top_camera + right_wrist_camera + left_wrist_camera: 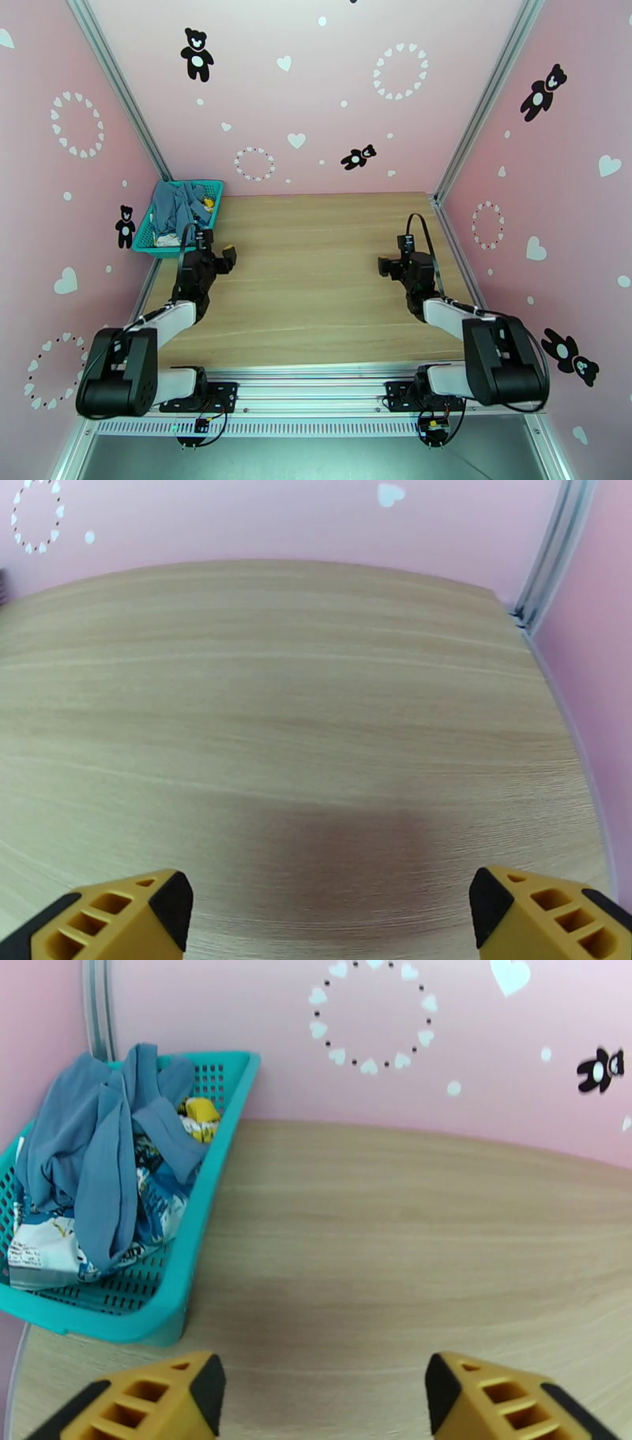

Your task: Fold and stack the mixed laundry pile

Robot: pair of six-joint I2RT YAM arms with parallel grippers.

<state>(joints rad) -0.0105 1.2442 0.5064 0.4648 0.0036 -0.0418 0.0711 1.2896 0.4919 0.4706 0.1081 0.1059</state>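
Here, laundry pile [103, 1173] inside basket [118, 1325].

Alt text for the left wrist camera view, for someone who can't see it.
A teal basket at the left holds a dusty-blue tank top draped over a white printed cloth. It sits on a wooden table by a pink wall, beyond the open left end effector.

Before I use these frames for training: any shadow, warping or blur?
Right wrist: a soft dark shadow lies on the table. Left wrist: the table's far edge bows, a wide-lens warp, and the bear sticker looks blurred. Top external: even light, sharp.
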